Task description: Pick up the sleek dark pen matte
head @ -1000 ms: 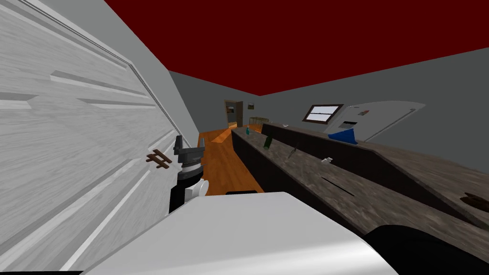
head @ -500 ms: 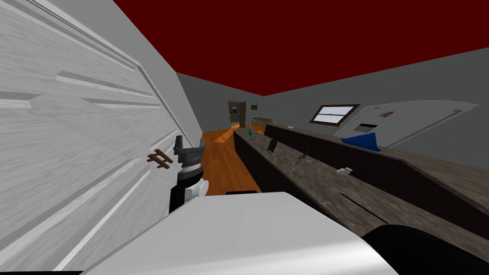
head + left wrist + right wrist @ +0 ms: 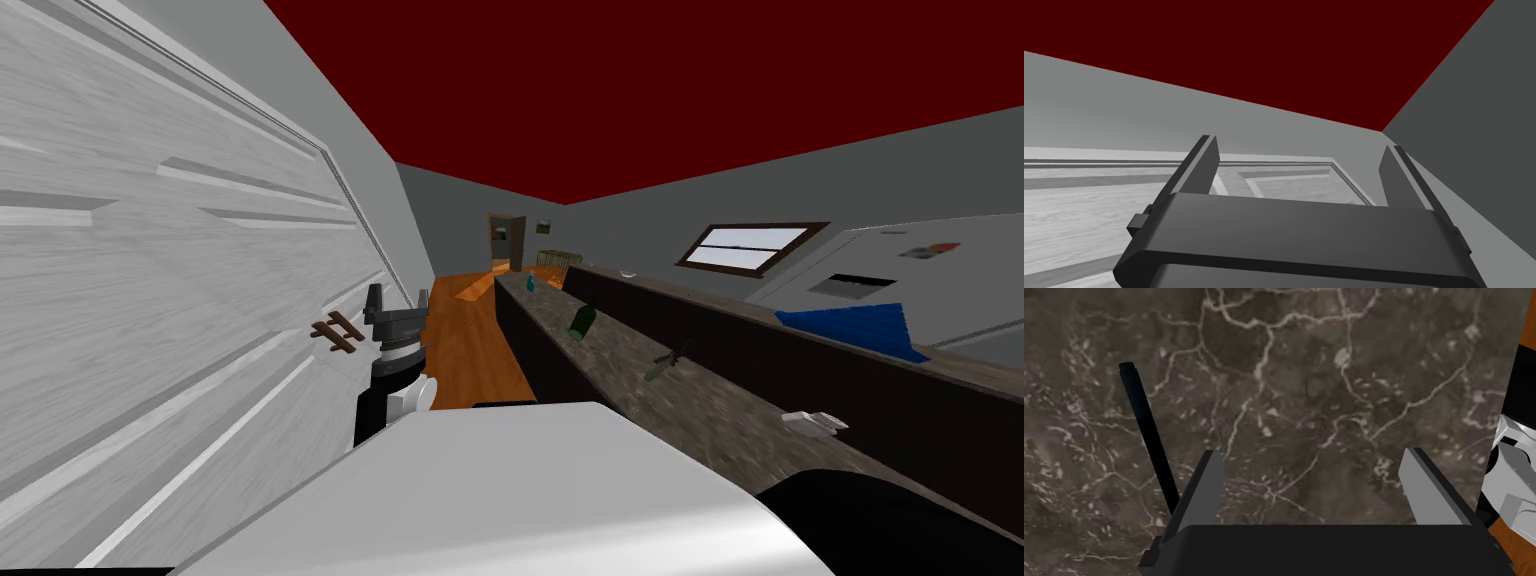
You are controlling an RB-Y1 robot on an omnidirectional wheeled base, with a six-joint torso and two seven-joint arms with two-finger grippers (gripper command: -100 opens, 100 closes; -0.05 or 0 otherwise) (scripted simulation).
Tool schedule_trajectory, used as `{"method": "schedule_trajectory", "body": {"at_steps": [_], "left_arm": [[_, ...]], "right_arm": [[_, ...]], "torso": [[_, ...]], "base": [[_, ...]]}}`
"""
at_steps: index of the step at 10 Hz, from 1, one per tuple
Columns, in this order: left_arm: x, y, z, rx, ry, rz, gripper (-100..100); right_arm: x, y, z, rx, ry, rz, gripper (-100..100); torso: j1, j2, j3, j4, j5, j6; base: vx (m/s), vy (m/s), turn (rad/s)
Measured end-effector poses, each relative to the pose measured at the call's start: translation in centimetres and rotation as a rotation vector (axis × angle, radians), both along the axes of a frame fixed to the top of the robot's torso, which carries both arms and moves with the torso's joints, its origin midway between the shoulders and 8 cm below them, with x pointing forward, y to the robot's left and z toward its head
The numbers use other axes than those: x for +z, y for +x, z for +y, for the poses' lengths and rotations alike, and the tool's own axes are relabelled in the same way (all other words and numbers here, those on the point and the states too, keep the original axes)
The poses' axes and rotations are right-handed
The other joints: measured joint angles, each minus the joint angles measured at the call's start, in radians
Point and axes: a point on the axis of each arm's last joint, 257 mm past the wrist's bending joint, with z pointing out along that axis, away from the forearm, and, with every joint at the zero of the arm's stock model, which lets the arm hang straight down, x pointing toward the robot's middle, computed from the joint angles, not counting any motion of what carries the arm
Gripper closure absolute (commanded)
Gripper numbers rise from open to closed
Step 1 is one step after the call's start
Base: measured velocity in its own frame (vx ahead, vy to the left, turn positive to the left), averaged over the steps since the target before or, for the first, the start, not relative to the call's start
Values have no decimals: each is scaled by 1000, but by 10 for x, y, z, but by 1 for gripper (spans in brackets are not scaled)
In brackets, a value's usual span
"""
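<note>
Nothing's grabbed yet, so you're at the line-up stage. In the right wrist view you're looking down on the dark veined counter (image 3: 1324, 388). The right gripper (image 3: 1313, 454) hangs over it with its fingers spread wide and nothing between them. The pen (image 3: 1146, 433) is lying flat on the stone, a thin dark stick just outside one finger (image 3: 1204, 488), with its near end running behind the gripper body. I'd say what's left is a sideways shuffle to get the pen between the fingers, then drop, close and lift. I can't tell how far above the stone the tips sit, so go easy on the descent.

In the head view the big white panelled door (image 3: 150, 300) takes up the left side of the frame. The left gripper (image 3: 395, 315) is held up just beside it at centre left, fingers wide apart and holding nothing, well out of the way.

The counter runs from lower right toward the middle, with a dark raised ledge (image 3: 750, 350) behind it. A blue cloth (image 3: 850, 328) sits on that ledge at right.

Further along the counter there's a green bottle (image 3: 582, 320), a dark knife-looking thing (image 3: 668, 362) and a little white object (image 3: 812, 422) at lower right. All of those look well apart from the pen. The stone around the pen is bare, so I don't see anything blocking you. The real risk is nudging the pen with that finger and rolling it.
</note>
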Motion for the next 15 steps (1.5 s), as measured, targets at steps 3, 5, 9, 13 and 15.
{"method": "schedule_trajectory", "body": {"at_steps": [3,5,9,13,15], "left_arm": [[0,0,0,0,0,0,0],[0,0,0,0,0,0,0],[0,0,0,0,0,0,0],[0,0,0,0,0,0,0],[0,0,0,0,0,0,0]], "right_arm": [[-4,9,-3,26,0,-19,0],[-10,6,1,21,3,-21,-100],[-25,-3,8,12,0,-25,100],[-25,-3,8,13,0,-24,0],[-18,1,3,17,-3,-24,100]], "torso": [[6,10,5,2,1,2],[11,18,10,4,2,2],[13,20,11,4,3,3],[13,20,11,5,3,3],[15,19,11,4,4,3]], "base": [[96,-85,92],[-9,-25,63],[-7,-7,21],[0,0,0],[20,24,-83]]}}
